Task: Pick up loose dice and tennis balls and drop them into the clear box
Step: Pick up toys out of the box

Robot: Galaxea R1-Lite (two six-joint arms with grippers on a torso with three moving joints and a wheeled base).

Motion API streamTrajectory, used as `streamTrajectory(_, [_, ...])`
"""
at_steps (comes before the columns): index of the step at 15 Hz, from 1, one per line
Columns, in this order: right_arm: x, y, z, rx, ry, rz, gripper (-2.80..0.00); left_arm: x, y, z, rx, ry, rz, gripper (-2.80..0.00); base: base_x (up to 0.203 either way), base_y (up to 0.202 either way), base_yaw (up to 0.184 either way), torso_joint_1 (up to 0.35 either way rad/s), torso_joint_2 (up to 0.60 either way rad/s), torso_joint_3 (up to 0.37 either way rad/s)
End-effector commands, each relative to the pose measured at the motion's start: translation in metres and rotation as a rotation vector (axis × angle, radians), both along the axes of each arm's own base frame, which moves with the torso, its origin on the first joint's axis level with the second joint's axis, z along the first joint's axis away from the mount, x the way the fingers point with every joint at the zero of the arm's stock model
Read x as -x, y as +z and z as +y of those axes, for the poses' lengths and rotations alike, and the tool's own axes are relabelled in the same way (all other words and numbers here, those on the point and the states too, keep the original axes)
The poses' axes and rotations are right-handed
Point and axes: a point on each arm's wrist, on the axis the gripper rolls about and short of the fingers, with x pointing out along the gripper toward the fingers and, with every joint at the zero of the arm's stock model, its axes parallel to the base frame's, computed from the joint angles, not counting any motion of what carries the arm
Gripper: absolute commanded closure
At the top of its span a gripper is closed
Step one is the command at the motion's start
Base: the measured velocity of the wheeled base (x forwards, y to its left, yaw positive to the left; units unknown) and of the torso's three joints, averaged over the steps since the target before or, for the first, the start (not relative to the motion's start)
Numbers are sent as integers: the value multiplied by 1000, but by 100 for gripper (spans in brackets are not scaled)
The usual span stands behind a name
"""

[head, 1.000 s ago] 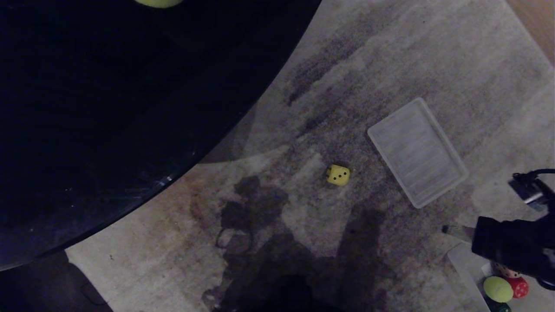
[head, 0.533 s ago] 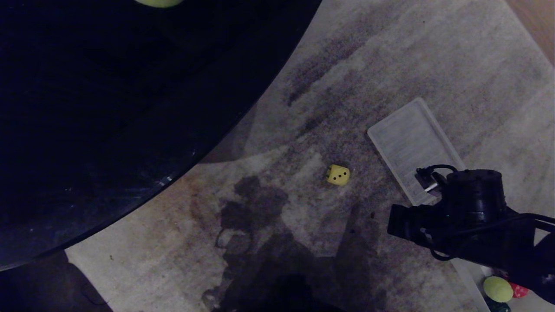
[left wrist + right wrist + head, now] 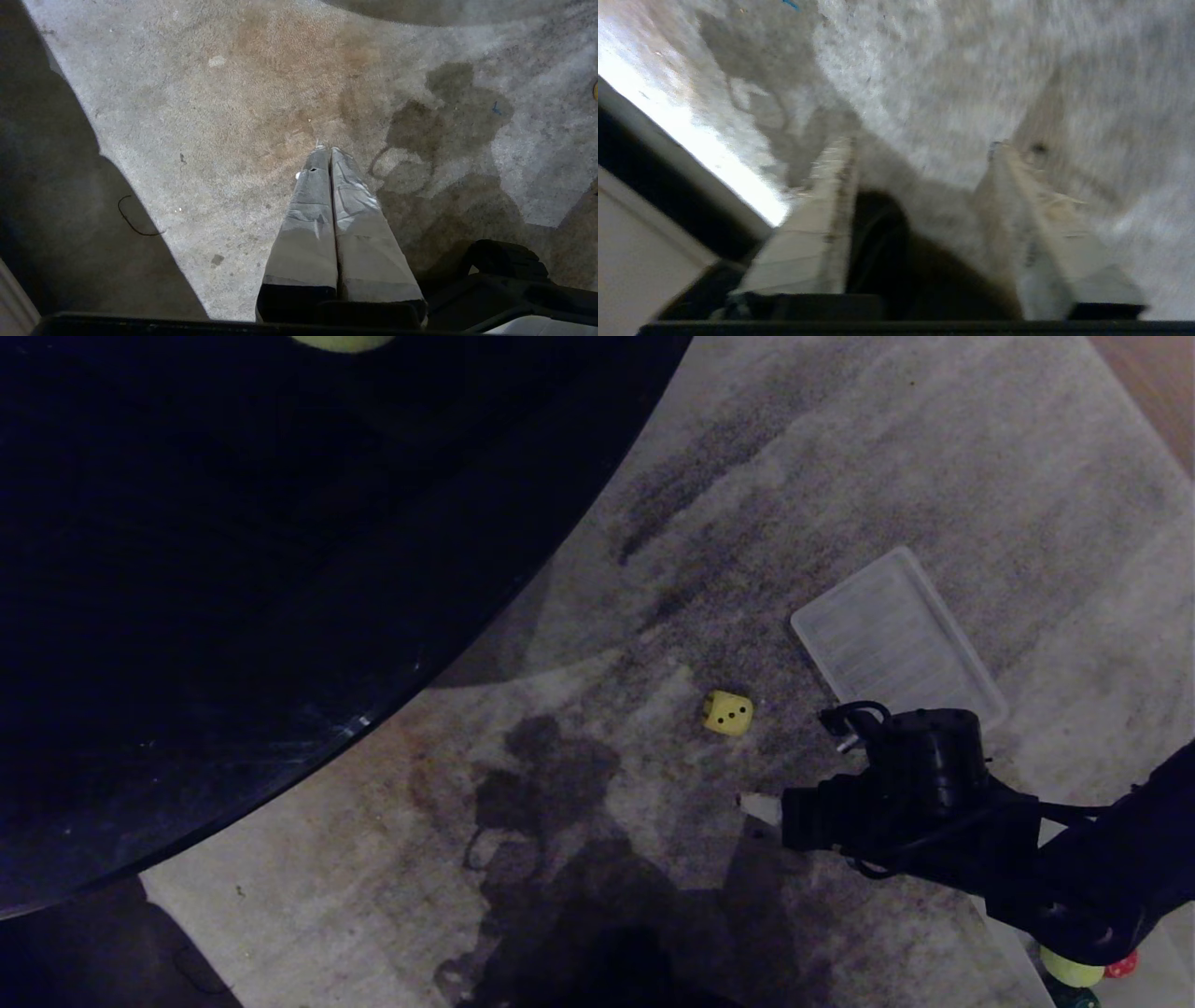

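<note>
Right gripper (image 3: 758, 807) swung nearer yellow, black-pipped die (image 3: 727, 713)

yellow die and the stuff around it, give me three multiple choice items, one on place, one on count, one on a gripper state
1. Where does the yellow die lie?
A. on the grey carpet, apart from the ribbed lid
B. on top of the ribbed lid
C. between the right gripper's fingers

2. How many pips show on the die's upward face in the head view?
A. one
B. three
C. six

3. How does the right gripper stand?
A. shut on the die
B. shut on nothing
C. open, holding nothing

Answers:
1 A: the die sits on bare carpet with a gap to the lid.
2 B: three dark pips run in a diagonal row.
3 C: the right wrist view shows its two fingers spread, with only carpet between them.
</note>
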Motion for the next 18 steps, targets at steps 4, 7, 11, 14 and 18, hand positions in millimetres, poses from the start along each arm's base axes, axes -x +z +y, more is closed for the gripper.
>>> streamTrajectory(4, [-24,-5,3,-5,-1,-113,-280,0,0,0,1,2,3,0,0,0,0,0,0,0])
streamTrajectory(7, [-38,-5,8,9,0,-152,-280,0,0,0,1,1,1,0,0,0,0,0,0,0])
streamTrajectory(11, [-53,-11,14,35,12,-178,-280,0,0,0,1,1,2,0,0,0,0,0,0,0])
streamTrajectory(14, [-64,-8,14,47,9,-220,-280,0,0,0,1,1,2,0,0,0,0,0,0,0])
streamTrajectory(18, [-69,-7,3,144,21,-272,-280,0,0,0,1,1,0,0,0,0,0,0,0,0])
